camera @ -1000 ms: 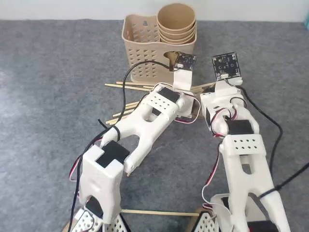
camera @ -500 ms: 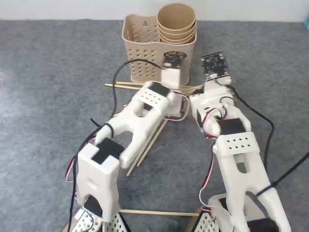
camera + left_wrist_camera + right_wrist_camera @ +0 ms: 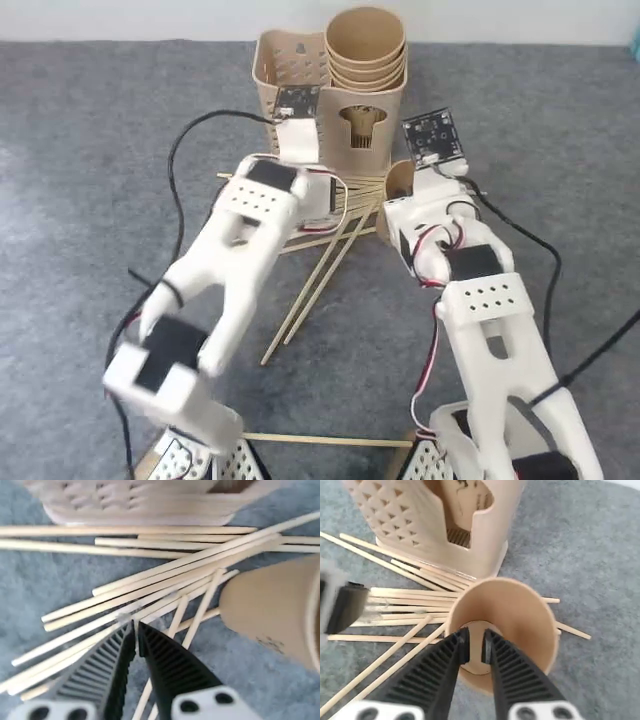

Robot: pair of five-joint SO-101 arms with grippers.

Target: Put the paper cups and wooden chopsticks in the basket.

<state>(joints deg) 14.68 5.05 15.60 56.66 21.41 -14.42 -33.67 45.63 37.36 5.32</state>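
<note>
**A:** Where were the cups?

**B:** A stack of cups (image 3: 365, 50) stood in the basket (image 3: 283, 70) at the far side of the grey tabletop (image 3: 90, 230), rising above its rim. One loose cup (image 3: 522, 612) stood upright on the tabletop just in front of the basket. Its mouth faced up.

**A:** And the chopsticks?

**B:** The chopsticks (image 3: 150, 587) lay in a crossed pile on the tabletop along the basket's foot, and some of them touched the loose cup. A lone chopstick (image 3: 330, 440) lay well apart from them, near the arms' bases.

**A:** How was the left gripper?

**B:** The left gripper (image 3: 136, 626) hung low over the pile, pointing toward the basket. Its fingers were all but closed, with only a sliver between them. The tips were right over a chopstick, but nothing was clearly pinched between them.

**A:** And the right one?

**B:** The right gripper (image 3: 475, 639) was at the loose cup's mouth. Its fingers were narrow, with a small gap through which the inside of the cup's bottom showed. They held nothing. From above, both arms met in front of the basket, the left one nearer its front wall and the right one beside the loose cup.
</note>
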